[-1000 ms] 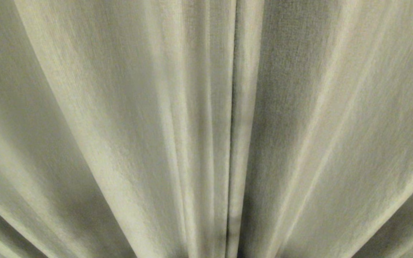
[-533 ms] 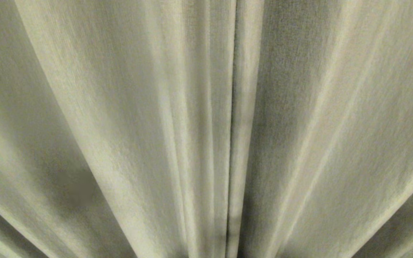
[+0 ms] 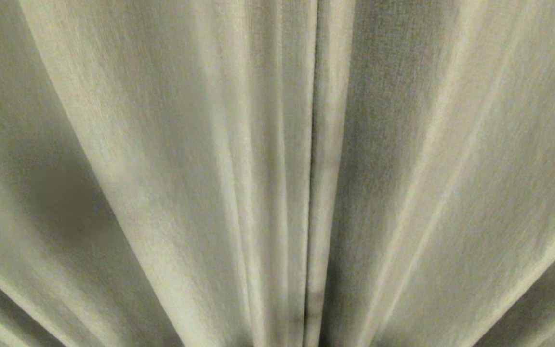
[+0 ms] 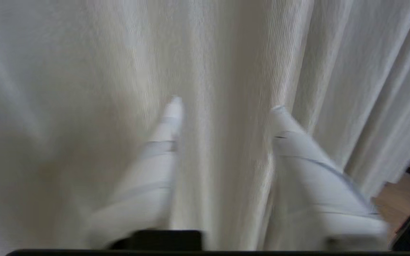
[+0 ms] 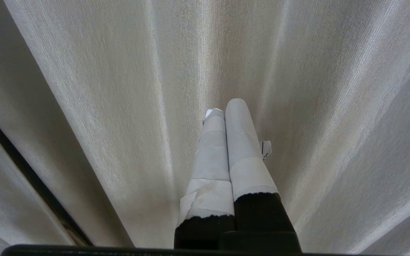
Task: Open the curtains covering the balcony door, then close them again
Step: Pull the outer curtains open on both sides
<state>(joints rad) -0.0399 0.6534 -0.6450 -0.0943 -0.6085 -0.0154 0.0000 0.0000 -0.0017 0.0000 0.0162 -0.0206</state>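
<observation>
The left gripper [image 4: 222,106] is standing nearest, its two tape-wrapped fingers [image 4: 297,163] spread apart and pointing at the cloth, with a soft vertical fold of fabric showing in the gap between them; whether the tips are touching that fold I cannot tell, since the wrist view is smeared. In the head view a pale blur is showing at the far left edge, too vague to name. The right gripper [image 5: 226,106] is sitting lower, its white-taped fingers [image 5: 210,156] pressed flat together with nothing between them, aimed up along the fabric. A thin dark strip [image 5: 23,167] is running slantwise between folds beside it, and I cannot tell what it is. Beyond both grippers the curtains [image 3: 171,159] are hanging drawn, two cream woven panels filling the whole head view, their straight hemmed edges meeting just right of centre at a narrow dark seam [image 3: 312,159] that is running from top to bottom. Off to one side of the left gripper's view, past the last folds, a patch of brown wooden floor [image 4: 400,199] is peeking out beneath the hem.
</observation>
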